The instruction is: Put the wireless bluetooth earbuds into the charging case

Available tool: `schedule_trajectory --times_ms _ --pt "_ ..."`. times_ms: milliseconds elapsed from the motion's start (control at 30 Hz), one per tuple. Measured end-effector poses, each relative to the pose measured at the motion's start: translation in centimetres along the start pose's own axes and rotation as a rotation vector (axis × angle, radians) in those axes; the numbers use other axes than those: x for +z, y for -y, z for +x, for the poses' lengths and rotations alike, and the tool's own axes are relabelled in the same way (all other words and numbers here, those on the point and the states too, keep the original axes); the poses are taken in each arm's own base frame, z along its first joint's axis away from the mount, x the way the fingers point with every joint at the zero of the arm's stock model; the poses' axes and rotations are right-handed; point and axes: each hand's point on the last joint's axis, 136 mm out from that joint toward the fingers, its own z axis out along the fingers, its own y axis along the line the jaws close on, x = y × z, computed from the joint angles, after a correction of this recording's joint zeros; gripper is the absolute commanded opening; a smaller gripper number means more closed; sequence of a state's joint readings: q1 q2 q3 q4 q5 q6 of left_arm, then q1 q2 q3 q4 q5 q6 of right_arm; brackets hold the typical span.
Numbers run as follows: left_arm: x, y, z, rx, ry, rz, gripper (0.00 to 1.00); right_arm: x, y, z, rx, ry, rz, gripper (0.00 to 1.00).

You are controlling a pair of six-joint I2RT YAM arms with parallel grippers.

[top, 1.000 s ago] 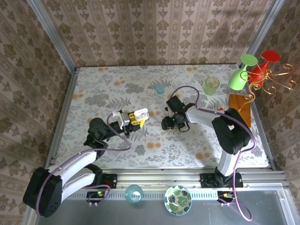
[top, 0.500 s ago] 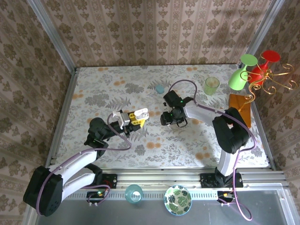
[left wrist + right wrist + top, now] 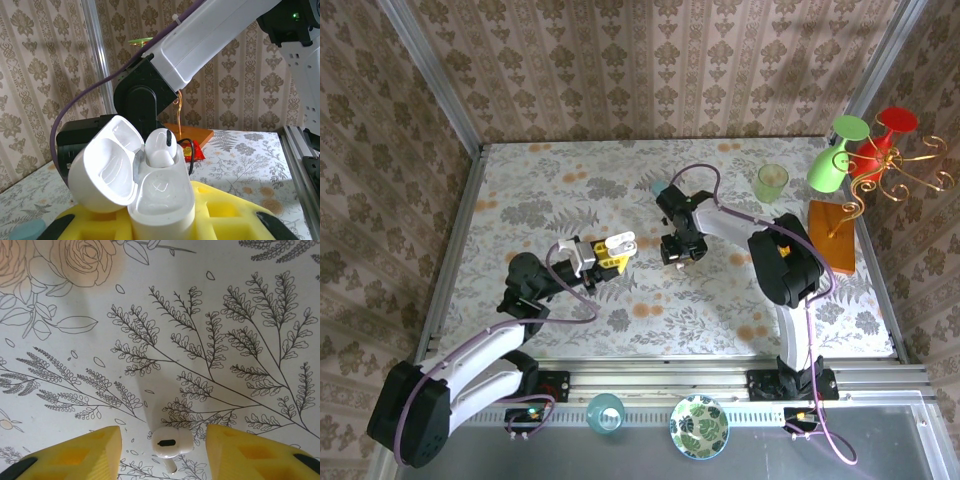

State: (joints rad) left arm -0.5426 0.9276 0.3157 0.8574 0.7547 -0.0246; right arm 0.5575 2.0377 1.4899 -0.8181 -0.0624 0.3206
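End effector on right [image 3: 162, 439] points down, straddling earbud [image 3: 170, 443].

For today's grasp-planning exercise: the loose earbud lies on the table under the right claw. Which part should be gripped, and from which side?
Probably the rounded head of the earbud, pinched across its flanks from above. It lies flat on the table, and its thin stem, trailing toward the wrist, looks too slim to pinch. The open right claw straddles the head, one finger either side.

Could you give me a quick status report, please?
Left gripper shut on open charging case, one earbud seated. Right gripper open, straddling second earbud on table, not touching. Nothing in the way.
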Motion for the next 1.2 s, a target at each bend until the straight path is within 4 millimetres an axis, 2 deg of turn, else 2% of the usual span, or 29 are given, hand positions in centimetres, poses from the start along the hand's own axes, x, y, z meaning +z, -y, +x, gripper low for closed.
schedule_trajectory --times_ms 233,667,900,1033,1200 --pt "0.0 0.0 0.1 -0.002 -0.002 0.000 0.05 1.2 0.0 0.7 -0.041 -0.069 0.033 0.41" --pt "0.0 0.0 0.1 0.003 -0.002 0.000 0.05 1.2 0.2 0.8 -0.057 -0.078 0.065 0.26" --pt "0.1 -0.1 0.2 0.009 -0.004 0.000 0.05 0.9 0.1 1.0 -0.051 -0.072 0.053 0.27" --pt "0.1 -0.1 0.2 0.014 -0.005 0.000 0.05 -0.3 -0.1 1.3 -0.046 -0.034 0.025 0.24" --pt "0.1 -0.1 0.2 0.017 -0.005 -0.001 0.05 -4.0 -0.8 0.2 -0.044 0.094 -0.048 0.24"
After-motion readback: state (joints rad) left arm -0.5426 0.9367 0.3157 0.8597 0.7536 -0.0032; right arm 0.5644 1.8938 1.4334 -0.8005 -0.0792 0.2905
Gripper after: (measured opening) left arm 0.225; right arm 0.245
